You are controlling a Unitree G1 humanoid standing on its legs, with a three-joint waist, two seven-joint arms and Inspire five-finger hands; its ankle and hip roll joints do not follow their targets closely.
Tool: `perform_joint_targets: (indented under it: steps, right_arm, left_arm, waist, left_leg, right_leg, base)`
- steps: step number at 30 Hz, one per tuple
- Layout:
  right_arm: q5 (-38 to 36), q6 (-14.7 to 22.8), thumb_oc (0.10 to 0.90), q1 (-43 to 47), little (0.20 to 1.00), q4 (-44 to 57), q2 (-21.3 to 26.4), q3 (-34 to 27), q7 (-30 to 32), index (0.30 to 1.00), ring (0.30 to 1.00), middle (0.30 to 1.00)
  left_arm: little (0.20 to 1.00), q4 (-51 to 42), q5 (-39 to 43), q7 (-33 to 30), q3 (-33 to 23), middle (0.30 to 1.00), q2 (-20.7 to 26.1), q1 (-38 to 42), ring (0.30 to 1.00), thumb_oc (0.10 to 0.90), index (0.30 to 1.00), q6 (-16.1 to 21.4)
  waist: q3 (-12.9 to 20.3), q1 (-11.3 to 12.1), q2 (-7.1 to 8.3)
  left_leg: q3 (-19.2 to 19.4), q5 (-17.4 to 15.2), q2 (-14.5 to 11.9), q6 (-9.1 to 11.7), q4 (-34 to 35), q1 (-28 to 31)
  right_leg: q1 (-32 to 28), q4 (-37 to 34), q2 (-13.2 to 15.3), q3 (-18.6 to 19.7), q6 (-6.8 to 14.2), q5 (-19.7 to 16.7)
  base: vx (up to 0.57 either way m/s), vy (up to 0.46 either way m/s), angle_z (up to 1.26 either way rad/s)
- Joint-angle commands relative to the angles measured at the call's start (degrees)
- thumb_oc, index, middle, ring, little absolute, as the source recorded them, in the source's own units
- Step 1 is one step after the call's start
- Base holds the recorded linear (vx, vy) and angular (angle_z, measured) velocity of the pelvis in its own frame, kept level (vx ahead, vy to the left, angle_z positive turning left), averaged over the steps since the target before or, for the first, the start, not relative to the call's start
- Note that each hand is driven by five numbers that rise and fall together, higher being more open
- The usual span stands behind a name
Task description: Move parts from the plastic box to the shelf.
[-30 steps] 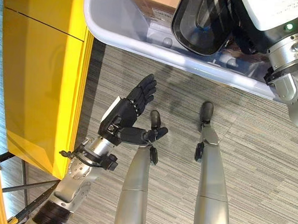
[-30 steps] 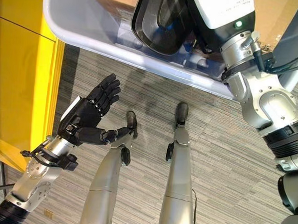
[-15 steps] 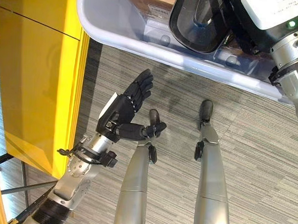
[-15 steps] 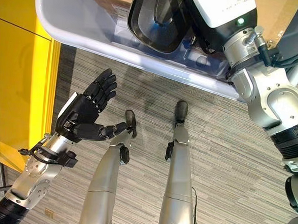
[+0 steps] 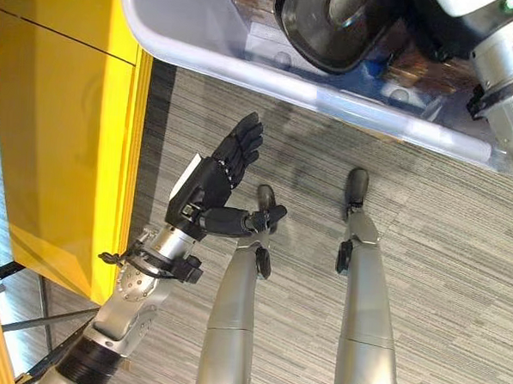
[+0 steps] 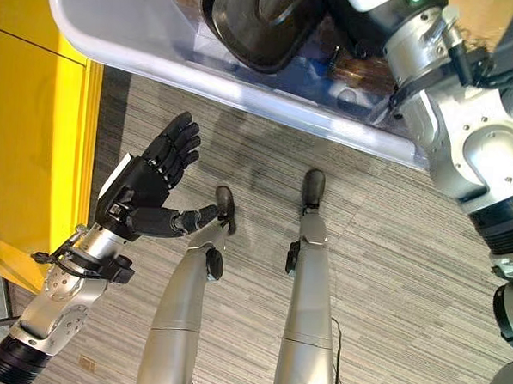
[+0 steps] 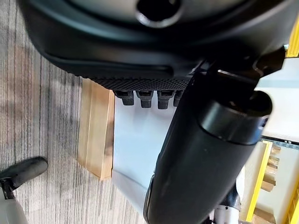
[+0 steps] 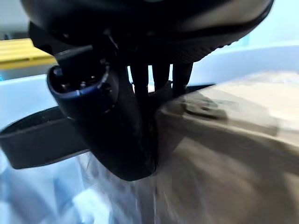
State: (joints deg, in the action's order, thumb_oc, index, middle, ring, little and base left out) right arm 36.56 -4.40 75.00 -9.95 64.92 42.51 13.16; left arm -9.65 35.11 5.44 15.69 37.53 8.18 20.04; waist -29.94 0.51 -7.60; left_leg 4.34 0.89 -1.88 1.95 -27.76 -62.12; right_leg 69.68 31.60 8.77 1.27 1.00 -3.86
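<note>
A large black hollow part (image 5: 332, 31) is in the translucent plastic box (image 5: 246, 66) at the far side of the scene. My right hand (image 6: 358, 27) is closing on the part's rim; in the right wrist view the thumb (image 8: 119, 121) lies on one side of the rim and the fingers on the other. The yellow shelf (image 5: 62, 122) stands on the left. My left hand (image 5: 212, 183) hovers open, palm sideways, above the floor between the shelf and the box, holding nothing.
A tan cardboard box (image 6: 476, 16) shows at the far right inside the plastic box. The left wrist view shows the plastic box wall (image 7: 135, 135) beside a wooden block (image 7: 96, 128). Grey striped carpet (image 5: 443, 245) covers the floor.
My right hand has begun to close on the black part and tilted it, so its hollow side shows more. The view has shifted slightly. My left hand stays about where it was.
</note>
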Motion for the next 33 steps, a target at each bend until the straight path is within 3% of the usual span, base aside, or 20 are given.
perform_joint_targets:
  steps: [1, 14, 20, 27, 33]
  right_arm:
    - [-0.5, -3.1, 0.400, 2.0, 0.300, -6.8, 2.8, 2.8, 0.0, 0.300, 0.300, 0.300]
    - [1.0, 1.6, 0.400, 3.1, 0.300, -9.0, 1.7, 4.8, 3.7, 0.300, 0.300, 0.300]
    - [-0.2, 1.7, 0.400, 1.0, 0.300, -6.9, 1.7, 3.0, 7.2, 0.300, 0.300, 0.300]
    - [-3.6, 6.8, 0.400, -4.2, 0.300, -2.5, 0.6, -2.7, 12.2, 0.300, 0.300, 0.300]
    - [-4.6, 10.9, 0.400, -13.5, 0.300, 7.1, -1.4, -12.3, 16.9, 0.300, 0.300, 0.300]
  left_arm:
    - [1.000, -5.8, -1.8, 0.5, -1.8, 1.000, 0.9, -0.6, 1.000, 0.900, 1.000, 5.4]
    - [1.000, -5.8, -0.7, 2.4, -1.8, 1.000, 0.8, -1.5, 1.000, 0.900, 1.000, 6.8]
    - [1.000, -6.0, -0.4, 3.0, -2.0, 1.000, 0.9, -2.5, 1.000, 0.900, 1.000, 7.7]
    - [1.000, -6.6, 0.6, 4.3, -2.5, 1.000, 0.3, -4.0, 1.000, 0.900, 1.000, 8.0]
    - [1.000, -7.7, 2.8, 6.1, -3.6, 1.000, -0.6, -6.0, 1.000, 0.900, 1.000, 6.0]
  waist:
    - [0.1, -0.6, -3.07]
    - [0.1, 0.2, -3.94]
    - [0.1, 0.0, -3.99]
    - [0.1, -0.6, -3.98]
    - [0.1, -1.9, -3.44]
  left_leg:
    - [-2.8, -7.6, -4.3, 0.9, -4.8, 0.6]
    - [-3.2, -7.3, -4.3, 1.0, -4.2, 1.0]
    - [-3.0, -7.0, -4.4, 1.1, -3.2, 2.4]
    - [-2.4, -6.8, -4.6, 1.1, -1.9, 5.6]
    - [-1.4, -6.4, -4.7, 1.2, 0.9, 10.7]
  right_leg:
    - [-3.0, -0.7, 1.9, 1.7, 1.7, 8.2]
    - [-3.0, -0.4, 2.3, 1.6, 1.6, 8.3]
    - [-4.2, -1.1, 2.3, 1.6, 1.6, 8.1]
    - [-7.0, -1.9, 2.0, 1.8, 1.4, 8.1]
    - [-11.4, -3.3, 1.5, 1.9, 1.2, 8.1]
  base:
    - [0.00, 0.000, 0.00]
    - [0.00, 0.001, 0.01]
    - [0.00, 0.000, 0.00]
    - [0.00, 0.000, 0.00]
    - [0.00, 0.014, -0.01]
